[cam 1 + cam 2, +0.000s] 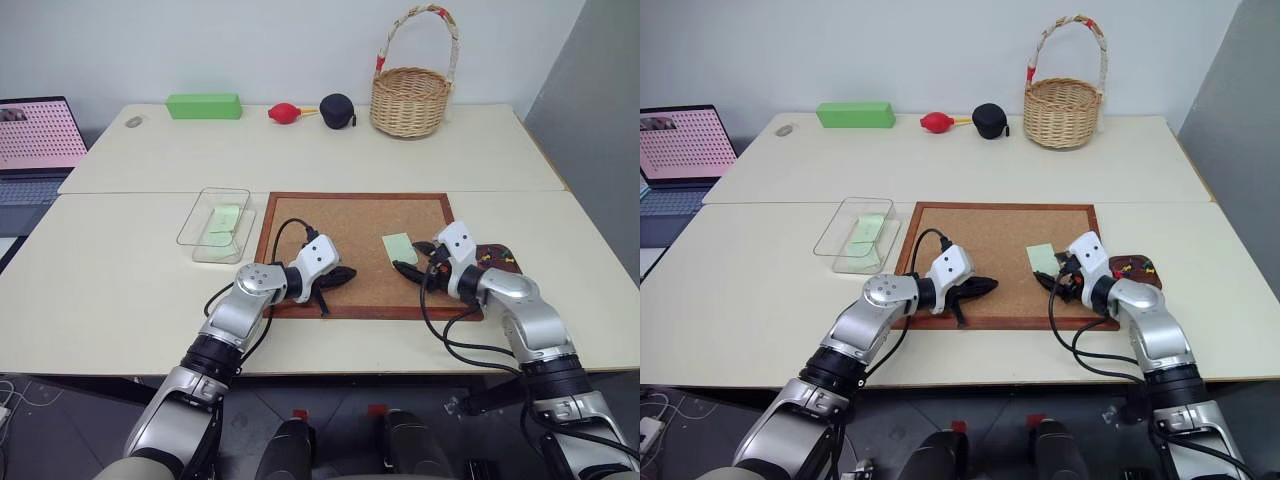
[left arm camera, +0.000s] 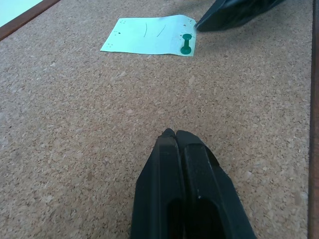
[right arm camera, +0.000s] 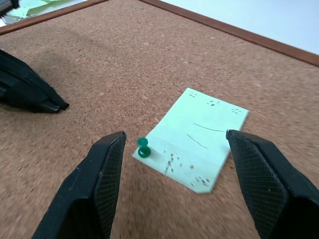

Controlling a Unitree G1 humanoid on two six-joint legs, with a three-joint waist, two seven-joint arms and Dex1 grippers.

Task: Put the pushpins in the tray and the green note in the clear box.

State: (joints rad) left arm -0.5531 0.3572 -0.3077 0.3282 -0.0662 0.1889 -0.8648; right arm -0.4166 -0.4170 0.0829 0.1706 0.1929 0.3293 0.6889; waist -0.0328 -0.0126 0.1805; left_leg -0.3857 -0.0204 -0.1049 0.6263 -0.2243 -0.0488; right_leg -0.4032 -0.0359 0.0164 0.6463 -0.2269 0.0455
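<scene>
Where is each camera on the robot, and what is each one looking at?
Left eye and right eye views: on the head, looking down at the brown cork board; both arms show.
Left wrist view: on the left arm, over the shut left gripper, facing the pale-green paper note.
Right wrist view: on the right arm, between the open right gripper fingers.
Both wrist views share the note and its small green pushpin.

A wicker basket (image 1: 410,100), green block (image 1: 204,106) and laptop (image 1: 35,140) sit well apart.
</scene>
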